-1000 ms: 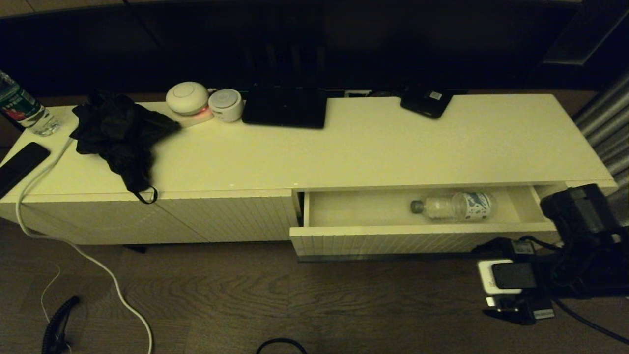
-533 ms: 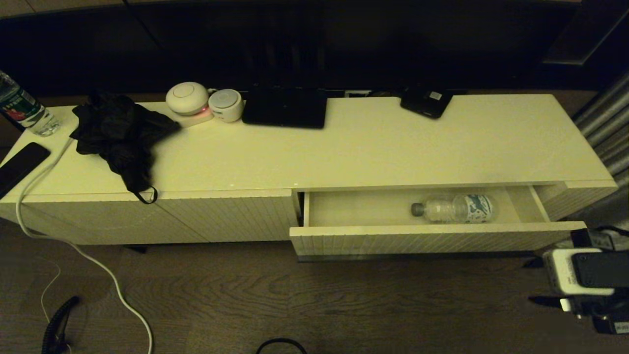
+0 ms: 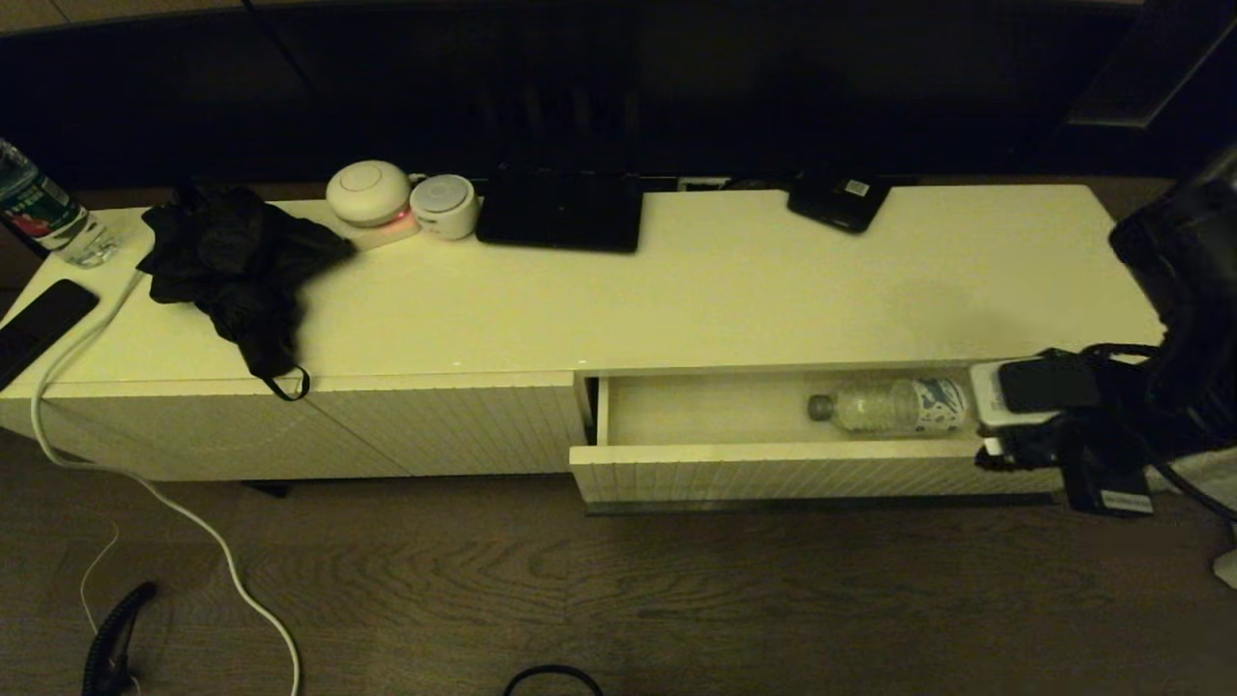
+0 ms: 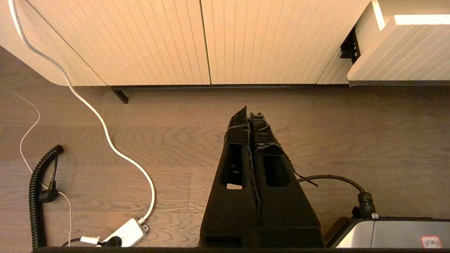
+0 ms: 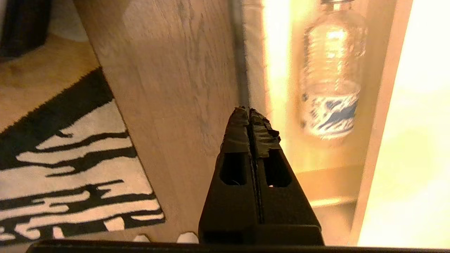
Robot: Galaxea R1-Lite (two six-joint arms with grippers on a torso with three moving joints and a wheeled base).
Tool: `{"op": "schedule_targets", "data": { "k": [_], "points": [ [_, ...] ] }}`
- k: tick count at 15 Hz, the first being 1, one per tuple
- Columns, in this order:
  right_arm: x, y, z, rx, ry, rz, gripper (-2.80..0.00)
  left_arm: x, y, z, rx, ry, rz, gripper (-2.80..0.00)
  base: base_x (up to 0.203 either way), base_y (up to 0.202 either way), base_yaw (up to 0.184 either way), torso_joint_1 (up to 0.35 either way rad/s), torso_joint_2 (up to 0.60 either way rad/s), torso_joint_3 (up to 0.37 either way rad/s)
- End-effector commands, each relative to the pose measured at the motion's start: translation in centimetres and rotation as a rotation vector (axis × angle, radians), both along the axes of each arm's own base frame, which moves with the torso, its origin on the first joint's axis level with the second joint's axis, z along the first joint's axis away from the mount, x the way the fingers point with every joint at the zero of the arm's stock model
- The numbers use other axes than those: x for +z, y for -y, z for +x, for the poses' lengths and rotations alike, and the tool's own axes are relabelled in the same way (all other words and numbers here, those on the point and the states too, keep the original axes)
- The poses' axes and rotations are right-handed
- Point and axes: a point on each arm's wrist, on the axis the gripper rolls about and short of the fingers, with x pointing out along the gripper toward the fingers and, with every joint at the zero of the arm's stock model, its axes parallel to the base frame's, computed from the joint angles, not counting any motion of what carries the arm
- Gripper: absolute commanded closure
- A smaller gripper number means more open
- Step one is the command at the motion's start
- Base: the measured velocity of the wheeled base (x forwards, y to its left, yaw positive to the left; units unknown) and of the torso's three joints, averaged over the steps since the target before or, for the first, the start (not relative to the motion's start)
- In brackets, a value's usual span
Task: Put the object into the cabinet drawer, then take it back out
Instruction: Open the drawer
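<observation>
The clear water bottle lies on its side in the open cabinet drawer, cap toward the left, blue-and-white label toward the right. My right arm hangs over the drawer's right end. In the right wrist view my right gripper is shut and empty. Its tip is over the drawer's front rim, short of the bottle's label end and not touching it. My left gripper is shut and empty, low over the wooden floor in front of the cabinet, with the drawer's corner off to one side.
On the cabinet top are a black cloth, a green-and-red labelled bottle, a phone, two round white devices, a black box and a black gadget. A white cable trails onto the floor. A zebra rug lies nearby.
My right arm swung from low in front of the drawer's right end out to the right, then rose and came in over that end. Bottle and drawer have not moved.
</observation>
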Motion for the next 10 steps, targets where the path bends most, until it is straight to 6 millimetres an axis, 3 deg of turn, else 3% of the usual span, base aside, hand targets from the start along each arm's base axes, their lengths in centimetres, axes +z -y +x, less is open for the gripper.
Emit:
{"op": "schedule_targets", "data": {
  "k": [1,5,10],
  "points": [
    [-2.6,-1.0,5.1,0.000,-0.098,-0.034,0.00,0.0,0.0,0.0,0.000,0.001,0.000,0.00,0.000,0.000,0.000,0.000,0.00,0.000],
    [-5.0,-3.1,8.9,0.016,-0.150,-0.050,0.00,0.0,0.0,0.0,0.000,0.001,0.000,0.00,0.000,0.000,0.000,0.000,0.00,0.000],
    [-4.8,-3.8,10.8,0.017,-0.116,-0.042,0.00,0.0,0.0,0.0,0.000,0.001,0.000,0.00,0.000,0.000,0.000,0.000,0.00,0.000]
  ]
}}
